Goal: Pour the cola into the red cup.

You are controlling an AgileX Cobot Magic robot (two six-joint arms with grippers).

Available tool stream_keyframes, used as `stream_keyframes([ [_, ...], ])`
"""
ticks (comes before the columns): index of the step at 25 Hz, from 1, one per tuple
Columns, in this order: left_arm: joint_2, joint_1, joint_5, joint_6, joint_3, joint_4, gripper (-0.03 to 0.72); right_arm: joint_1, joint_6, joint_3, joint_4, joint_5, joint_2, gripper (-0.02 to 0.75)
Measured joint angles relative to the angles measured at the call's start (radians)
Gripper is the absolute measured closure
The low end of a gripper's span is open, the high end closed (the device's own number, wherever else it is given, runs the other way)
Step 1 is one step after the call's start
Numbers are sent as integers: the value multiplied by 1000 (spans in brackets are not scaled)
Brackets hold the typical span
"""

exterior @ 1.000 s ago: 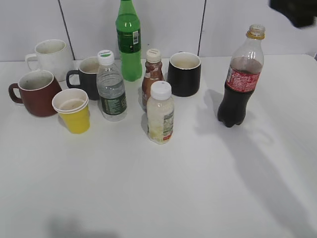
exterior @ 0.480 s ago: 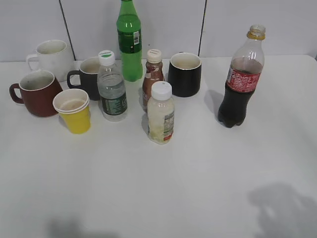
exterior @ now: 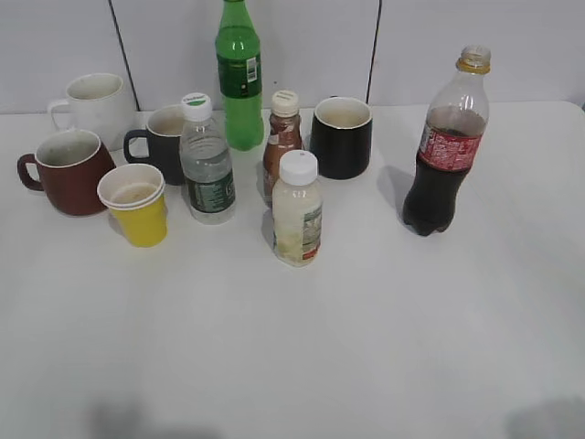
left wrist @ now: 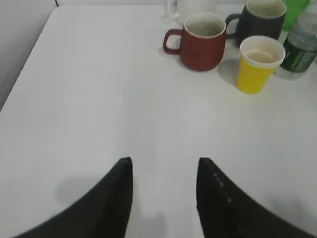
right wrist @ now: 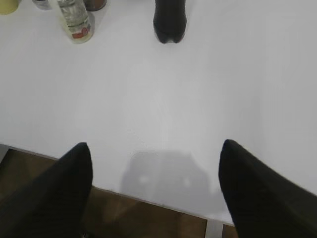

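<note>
The cola (exterior: 446, 146) stands upright with a yellow cap at the right of the table; its dark base shows at the top of the right wrist view (right wrist: 170, 20). The red cup (exterior: 62, 171) stands at the far left, handle to the left, and also shows in the left wrist view (left wrist: 201, 40). Neither gripper shows in the exterior view. My left gripper (left wrist: 164, 161) is open and empty above bare table, well short of the red cup. My right gripper (right wrist: 156, 145) is wide open and empty over the table's front edge, far from the cola.
A yellow paper cup (exterior: 135, 203), a water bottle (exterior: 206, 160), a white-capped bottle (exterior: 296, 208), a small brown bottle (exterior: 281, 137), a green bottle (exterior: 239, 73), two black mugs (exterior: 340, 137) and a white mug (exterior: 94, 105) crowd the back left and middle.
The dark arm at the top right of the exterior view has left the frame. Its shadow has slid down the table toward the bottom right corner. The bottles and cups have not moved.
</note>
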Motion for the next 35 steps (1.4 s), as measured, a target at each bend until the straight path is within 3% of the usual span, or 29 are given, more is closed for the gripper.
stream_keyframes([
  [12, -18, 0, -48, 8, 23, -33, 378, -16, 2, 3, 2, -19, 1, 143],
  [18, -68, 19, -50, 11, 23, -34, 435, -197, 4, 3, 7, -21, -64, 145],
  [21, -68, 19, -50, 11, 23, -34, 447, -244, 4, 3, 11, -20, -102, 145],
  [35, -68, 16, -51, 11, 23, -34, 449, -252, 4, 3, 27, -22, -107, 146],
])
